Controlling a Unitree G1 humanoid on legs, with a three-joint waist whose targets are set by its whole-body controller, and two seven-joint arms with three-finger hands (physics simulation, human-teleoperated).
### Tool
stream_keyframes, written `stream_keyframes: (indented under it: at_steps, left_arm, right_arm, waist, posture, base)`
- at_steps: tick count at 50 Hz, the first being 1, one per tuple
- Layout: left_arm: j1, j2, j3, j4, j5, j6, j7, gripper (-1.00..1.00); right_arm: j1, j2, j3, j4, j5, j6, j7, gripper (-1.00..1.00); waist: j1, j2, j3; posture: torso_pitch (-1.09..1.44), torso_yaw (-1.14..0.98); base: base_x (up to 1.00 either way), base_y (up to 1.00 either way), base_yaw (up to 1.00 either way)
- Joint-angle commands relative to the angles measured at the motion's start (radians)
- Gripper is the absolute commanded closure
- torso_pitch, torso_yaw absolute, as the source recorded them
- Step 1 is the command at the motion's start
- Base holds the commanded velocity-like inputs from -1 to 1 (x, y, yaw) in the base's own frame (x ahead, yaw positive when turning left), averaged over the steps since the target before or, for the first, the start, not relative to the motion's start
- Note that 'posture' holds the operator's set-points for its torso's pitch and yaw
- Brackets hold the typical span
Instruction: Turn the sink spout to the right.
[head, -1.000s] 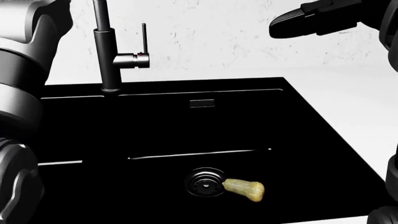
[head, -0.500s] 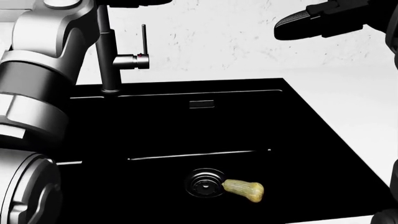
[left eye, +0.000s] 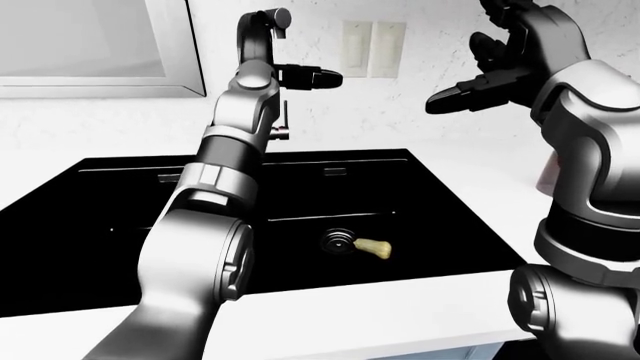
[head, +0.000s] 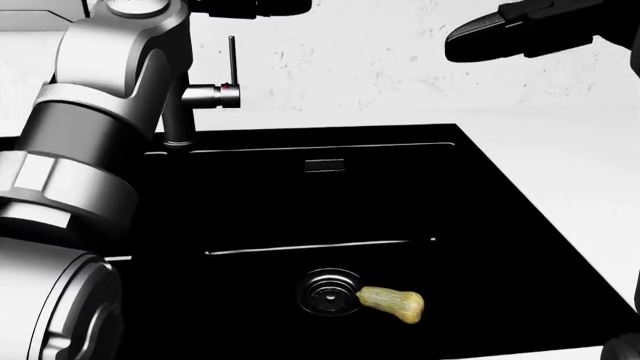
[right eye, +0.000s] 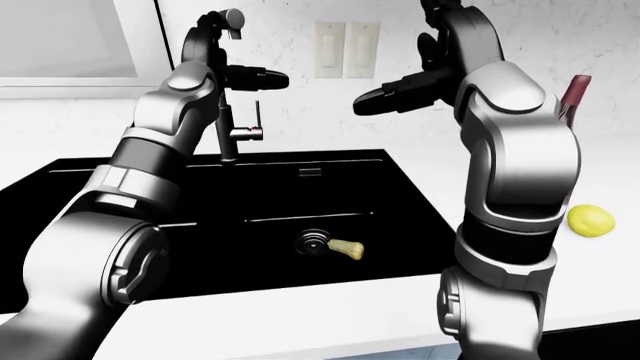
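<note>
The black sink faucet stands at the far rim of the black sink (left eye: 430, 195). Its arched spout (left eye: 262, 21) rises at the top of the left-eye view, and its thin lever handle (head: 231, 64) sticks up beside the column. My left hand (left eye: 312, 75) is raised to the spout's column just under the arch, fingers stretched out to the right and open; my left forearm (head: 120, 97) hides most of the column. My right hand (left eye: 476, 66) is open, held high to the right of the faucet and apart from it.
A yellowish squash-like piece (head: 393, 304) lies in the basin beside the drain (head: 328, 292). A lemon (right eye: 590, 220) and a red-topped thing (right eye: 572, 94) are on the counter to the right. Wall outlets (right eye: 345, 49) sit behind the faucet.
My left arm has swung right in the head view and now covers the faucet column. My right hand has drifted slightly right. The faucet has not visibly moved.
</note>
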Motion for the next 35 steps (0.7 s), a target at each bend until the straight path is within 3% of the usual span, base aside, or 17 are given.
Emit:
stream_keyframes:
  at_steps: [1,35]
  left_arm:
    - [-0.041,0.003,-0.001,-0.039,0.003,-0.027,0.001,-1.00]
    - [-0.023,-0.083,-0.040,-0.221,0.013,0.103,0.006,-1.00]
  right_arm:
    - [-0.032,-0.012,-0.012,-0.017,-0.004,-0.026,-0.006,-1.00]
    - [-0.025,-0.024,-0.017,-0.060,0.006,0.007,-0.007,-1.00]
  waist:
    - [-0.001,-0.002,-0.014]
    - [-0.003,-0.006,-0.013]
  posture:
    - [-0.43,0.00]
    - [-0.43,0.00]
  base:
    - [0.00,0.00,0.00]
    - [0.00,0.00,0.00]
